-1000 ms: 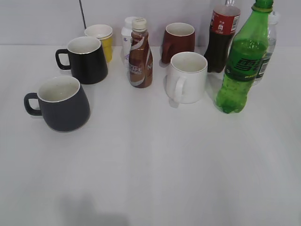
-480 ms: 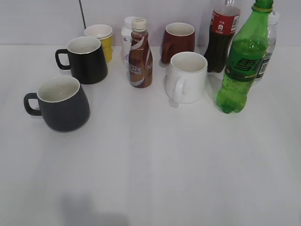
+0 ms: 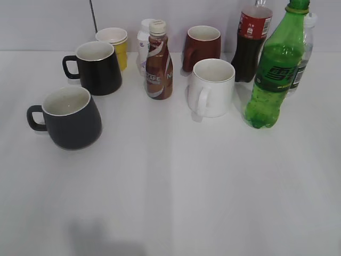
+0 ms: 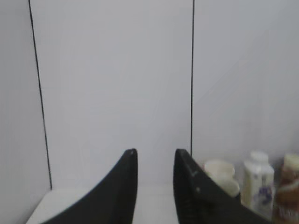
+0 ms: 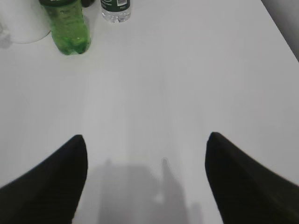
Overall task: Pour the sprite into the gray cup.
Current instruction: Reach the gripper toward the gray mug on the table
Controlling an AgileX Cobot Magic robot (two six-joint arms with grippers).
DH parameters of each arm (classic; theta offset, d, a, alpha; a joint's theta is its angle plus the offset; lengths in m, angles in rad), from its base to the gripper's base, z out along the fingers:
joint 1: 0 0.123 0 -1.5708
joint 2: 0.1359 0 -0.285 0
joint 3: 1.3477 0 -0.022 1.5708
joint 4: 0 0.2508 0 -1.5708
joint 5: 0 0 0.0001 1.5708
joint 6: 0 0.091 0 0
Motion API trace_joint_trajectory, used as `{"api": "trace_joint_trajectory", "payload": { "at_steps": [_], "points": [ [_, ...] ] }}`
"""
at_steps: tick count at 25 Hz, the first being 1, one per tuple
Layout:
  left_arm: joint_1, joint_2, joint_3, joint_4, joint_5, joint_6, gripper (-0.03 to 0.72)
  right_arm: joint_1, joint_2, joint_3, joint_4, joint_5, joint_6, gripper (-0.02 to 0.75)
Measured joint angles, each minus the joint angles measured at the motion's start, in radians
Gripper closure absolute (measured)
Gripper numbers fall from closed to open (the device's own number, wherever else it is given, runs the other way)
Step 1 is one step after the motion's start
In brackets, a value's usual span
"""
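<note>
Pouring not begun: right gripper spread wide and empty over bare table; gray cup well left of white mug, sprite upright just right of it, untouched; left gripper narrowly parted, empty, facing wall.

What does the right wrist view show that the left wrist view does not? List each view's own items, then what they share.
Only the right wrist view: the sprite, a clear bottle's base, the white mug's edge, and the right gripper open wide above the bare table.

Only the left wrist view: the left gripper with a narrow gap, the wall, a cream-rimmed cup, a white bottle and the brown coffee bottle.

Shared: only the table. Neither shows the gray cup.
</note>
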Motion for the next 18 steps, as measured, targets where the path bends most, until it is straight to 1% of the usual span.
{"api": "trace_joint_trajectory", "payload": {
  "at_steps": [3,8,14,18],
  "points": [
    [0.000,0.107,0.044,0.000,-0.193,0.000,0.474,0.000,0.000,0.000,0.000,0.000,0.000,0.150],
    [0.000,0.361,0.132,0.026,-0.486,0.000,0.474,0.000,0.000,0.000,0.000,0.000,0.000,0.150],
    [0.000,0.737,0.161,0.135,-0.728,0.000,0.461,0.000,0.000,0.000,0.000,0.000,0.000,0.150],
    [0.000,0.960,0.163,0.148,-0.874,0.000,0.444,0.000,0.000,0.000,0.000,0.000,0.000,0.150]
  ]
}}
